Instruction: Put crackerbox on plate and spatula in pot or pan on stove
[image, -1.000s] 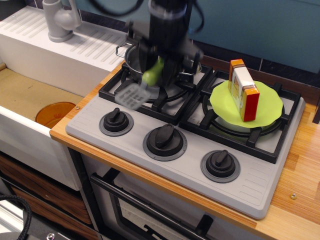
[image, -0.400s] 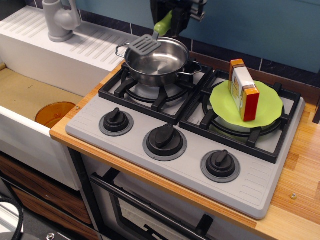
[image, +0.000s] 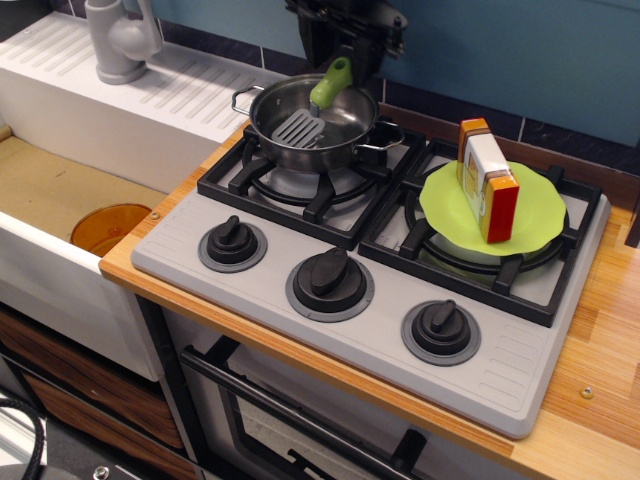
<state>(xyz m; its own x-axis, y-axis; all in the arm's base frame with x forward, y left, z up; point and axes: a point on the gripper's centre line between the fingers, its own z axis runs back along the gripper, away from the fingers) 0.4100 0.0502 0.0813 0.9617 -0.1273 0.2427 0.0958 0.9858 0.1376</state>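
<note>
spatula (image: 313, 108) lies in pot (image: 313, 125) on far-left burner of stove (image: 370, 270): blade on the pot floor, green handle leaning on the far rim. gripper (image: 345, 35) sits above the handle, cut off by the top edge; finger state cannot be determined, contact with handle unclear. crackerbox (image: 487, 180) stands on plate (image: 535, 205), far-right burner.

A single camera looked down at a slant from above and in front of the grey toy cooktop with black burner grates (image: 380, 300), nearer its knob side. It faced the blue back wall (image: 520, 50) and stood close enough that the cooktop filled most of the view, with the white sink basin (image: 60, 200) cut off at left.
</note>
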